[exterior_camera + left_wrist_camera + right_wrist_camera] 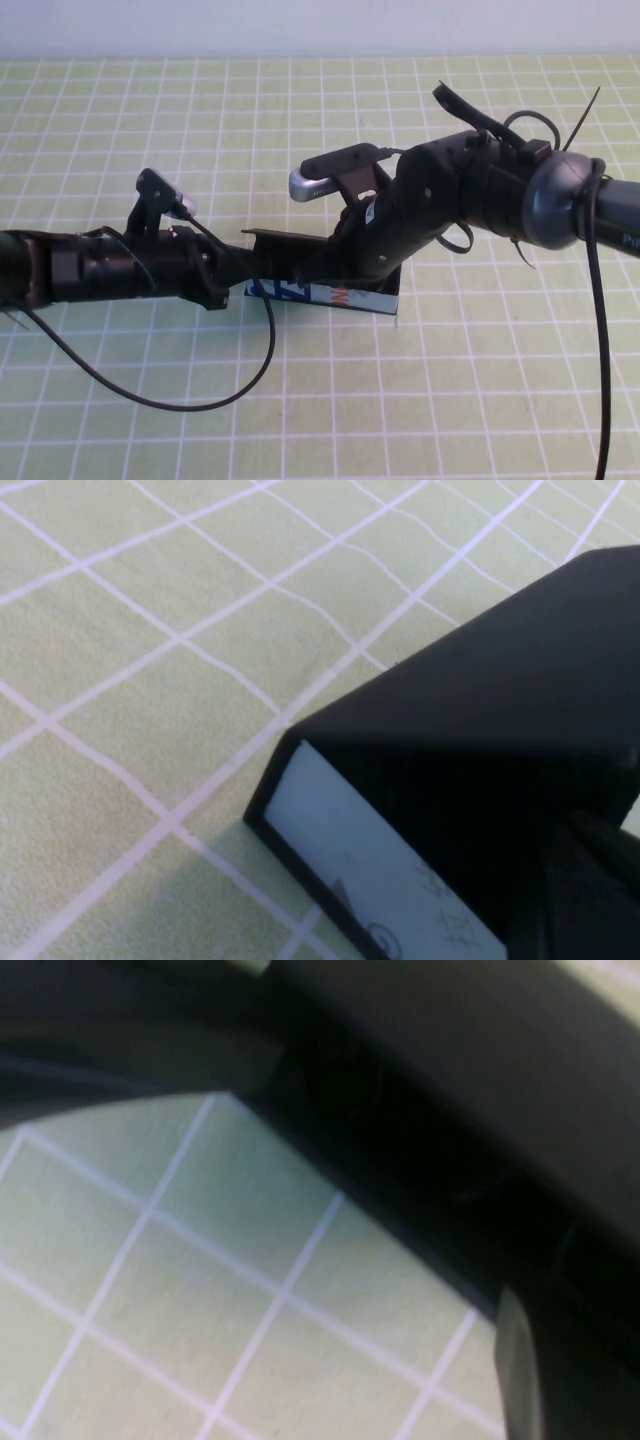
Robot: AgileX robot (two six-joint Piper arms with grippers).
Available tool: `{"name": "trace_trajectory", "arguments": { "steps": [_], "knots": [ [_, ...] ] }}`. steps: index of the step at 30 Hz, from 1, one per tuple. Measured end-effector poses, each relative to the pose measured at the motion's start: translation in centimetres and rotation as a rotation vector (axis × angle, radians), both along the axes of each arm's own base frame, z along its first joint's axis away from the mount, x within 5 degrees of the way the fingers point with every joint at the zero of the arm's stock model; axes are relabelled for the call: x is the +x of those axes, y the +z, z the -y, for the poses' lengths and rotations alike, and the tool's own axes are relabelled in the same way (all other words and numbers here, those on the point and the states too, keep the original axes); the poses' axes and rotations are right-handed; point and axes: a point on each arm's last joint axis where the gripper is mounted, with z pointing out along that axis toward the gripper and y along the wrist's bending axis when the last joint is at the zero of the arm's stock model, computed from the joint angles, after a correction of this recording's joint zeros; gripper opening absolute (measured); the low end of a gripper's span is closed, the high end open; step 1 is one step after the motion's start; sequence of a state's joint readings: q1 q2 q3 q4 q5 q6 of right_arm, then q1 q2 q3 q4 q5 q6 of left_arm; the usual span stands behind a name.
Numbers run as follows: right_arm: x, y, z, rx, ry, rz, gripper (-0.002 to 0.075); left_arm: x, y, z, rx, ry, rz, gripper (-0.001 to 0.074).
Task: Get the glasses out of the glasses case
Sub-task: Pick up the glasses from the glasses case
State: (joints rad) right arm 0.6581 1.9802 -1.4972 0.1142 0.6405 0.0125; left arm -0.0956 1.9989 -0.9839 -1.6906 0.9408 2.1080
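Mid-frame in the high view, both arms meet at the black box-shaped glasses case (pixel 330 292) with its pale blue front. Left pincer (pixel 232 282) sits at its left end, right pincer (pixel 325 268) over its top; you cannot tell either's opening. Glasses hidden. Likely step: opening the case's lid; next calls for pushing it fully back.

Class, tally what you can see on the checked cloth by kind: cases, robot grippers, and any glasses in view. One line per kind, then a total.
Case: 1, on the cloth
Grippers: 2, left gripper at the case's left end, right gripper over the case
Glasses: 0 visible, arms hide the case's inside
Total: 3
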Motion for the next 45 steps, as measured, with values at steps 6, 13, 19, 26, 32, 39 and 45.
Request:
{"name": "trace_trajectory", "arguments": {
  "steps": [6,13,19,26,32,39,45],
  "knots": [
    [1.1,1.2,0.2,0.029,-0.023,0.043,-0.0016,0.0,0.0,0.0,0.004,-0.005,-0.003,-0.0004],
    [3.6,2.6,0.2,0.066,-0.054,0.102,-0.0016,-0.1,0.0,0.0,0.008,-0.023,-0.008,-0.0004],
    [6.0,0.9,0.2,0.043,-0.075,0.068,-0.0016,-0.4,0.0,0.1,0.006,-0.053,-0.015,-0.0004],
    [8.3,-0.8,1.3,0.017,-0.110,0.014,-0.0016,-0.5,0.0,0.2,0.004,-0.065,-0.030,-0.0004],
    [8.5,-1.2,1.5,0.010,-0.116,-0.004,-0.0016,-0.5,0.0,0.2,0.006,-0.068,-0.031,-0.0004],
    [8.2,-0.2,1.4,-0.016,-0.038,-0.030,0.0045,-0.5,0.0,0.2,0.006,-0.071,-0.031,-0.0004],
    [7.1,3.0,0.3,0.006,0.292,-0.039,0.0097,-0.5,0.0,0.2,0.007,-0.072,-0.031,-0.0004]
  ]
}}
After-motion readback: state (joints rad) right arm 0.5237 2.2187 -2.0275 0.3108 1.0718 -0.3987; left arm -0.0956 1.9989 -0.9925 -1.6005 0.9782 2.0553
